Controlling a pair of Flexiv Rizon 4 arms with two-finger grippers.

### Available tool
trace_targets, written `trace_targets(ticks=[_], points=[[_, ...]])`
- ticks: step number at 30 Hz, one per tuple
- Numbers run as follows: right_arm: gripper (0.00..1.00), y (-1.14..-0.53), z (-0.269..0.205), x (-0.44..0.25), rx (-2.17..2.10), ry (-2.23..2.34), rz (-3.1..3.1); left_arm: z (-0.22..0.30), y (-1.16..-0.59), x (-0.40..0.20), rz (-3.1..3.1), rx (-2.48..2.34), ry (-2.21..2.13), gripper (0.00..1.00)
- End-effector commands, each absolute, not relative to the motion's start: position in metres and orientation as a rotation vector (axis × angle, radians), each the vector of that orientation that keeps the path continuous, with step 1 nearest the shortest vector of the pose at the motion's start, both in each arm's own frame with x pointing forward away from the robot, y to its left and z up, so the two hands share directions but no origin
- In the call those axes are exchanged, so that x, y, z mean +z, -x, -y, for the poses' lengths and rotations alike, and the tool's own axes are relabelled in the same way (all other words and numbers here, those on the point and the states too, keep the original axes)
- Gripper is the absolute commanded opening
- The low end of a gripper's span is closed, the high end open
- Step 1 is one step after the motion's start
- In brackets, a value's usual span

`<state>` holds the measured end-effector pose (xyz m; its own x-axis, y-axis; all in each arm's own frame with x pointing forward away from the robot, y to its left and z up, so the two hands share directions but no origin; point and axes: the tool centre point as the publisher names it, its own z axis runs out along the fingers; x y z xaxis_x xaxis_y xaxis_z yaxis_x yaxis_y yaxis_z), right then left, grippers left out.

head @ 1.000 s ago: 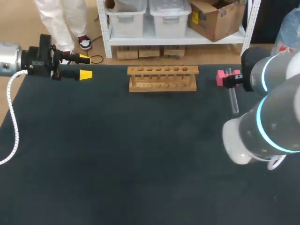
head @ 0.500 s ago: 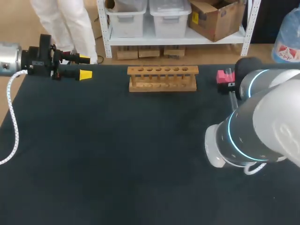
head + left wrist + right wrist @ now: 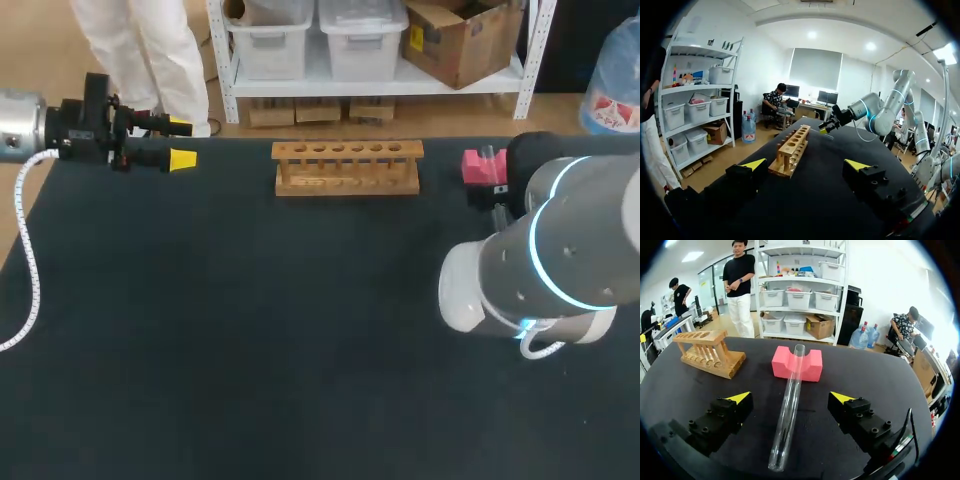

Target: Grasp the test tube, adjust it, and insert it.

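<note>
Now, your right jaws stand apart on either side of the test tube [image 3: 787,410], clear of it. The tube lies on the desk [image 3: 250,330] near its far right corner, its far end cradled in the notch of the pink block [image 3: 796,363]. Your left jaws, also apart, hover at the far left corner, and the wooden rack [image 3: 347,166] stands mid far edge.

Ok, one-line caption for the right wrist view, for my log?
Open right gripper straddling the test tube, whose far end rests on the pink block; wooden rack ahead, off to the side.
</note>
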<state>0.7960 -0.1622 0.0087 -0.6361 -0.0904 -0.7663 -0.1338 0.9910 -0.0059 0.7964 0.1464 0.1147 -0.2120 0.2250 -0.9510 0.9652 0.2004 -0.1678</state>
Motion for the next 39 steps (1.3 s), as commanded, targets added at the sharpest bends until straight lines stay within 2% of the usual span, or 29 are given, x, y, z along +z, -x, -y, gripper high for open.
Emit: trace_targets(ticks=[1, 9, 11, 12, 13, 14, 20, 21, 29, 39], points=[[1.0, -0.801, 0.165, 0.004, 0.248, 0.242, -2.26, -0.147, -0.797, 0.113, -1.612, -1.084, -1.15, 1.0], [0.98, -0.805, 0.166, -0.005, 0.263, 0.253, -2.278, -0.147, -0.797, 0.113, -1.612, -1.084, -1.15, 1.0], [0.91, -0.807, 0.165, -0.007, 0.267, 0.255, -2.285, -0.147, -0.797, 0.113, -1.612, -1.084, -1.15, 1.0], [0.84, -0.807, 0.165, -0.007, 0.266, 0.256, -2.287, -0.147, -0.797, 0.113, -1.612, -1.084, -1.15, 1.0], [0.66, -0.808, 0.164, -0.008, 0.267, 0.256, -2.289, -0.147, -0.797, 0.113, -1.612, -1.084, -1.15, 1.0], [0.62, -0.808, 0.164, -0.008, 0.267, 0.255, -2.291, -0.147, -0.797, 0.113, -1.612, -1.084, -1.15, 1.0], [0.62, -0.809, 0.161, -0.012, 0.274, 0.257, -2.307, -0.147, -0.797, 0.113, -1.612, -1.084, -1.15, 1.0], [0.57, -0.809, 0.161, -0.012, 0.276, 0.258, -2.309, -0.147, -0.797, 0.113, -1.612, -1.084, -1.15, 1.0], [0.45, -0.812, 0.159, -0.016, 0.28, 0.261, -2.332, -0.147, -0.797, 0.113, -1.612, -1.084, -1.15, 1.0], [0.44, -0.811, 0.161, -0.015, 0.258, 0.242, -2.352, -0.147, -0.797, 0.113, -1.612, -1.084, -1.15, 1.0]])
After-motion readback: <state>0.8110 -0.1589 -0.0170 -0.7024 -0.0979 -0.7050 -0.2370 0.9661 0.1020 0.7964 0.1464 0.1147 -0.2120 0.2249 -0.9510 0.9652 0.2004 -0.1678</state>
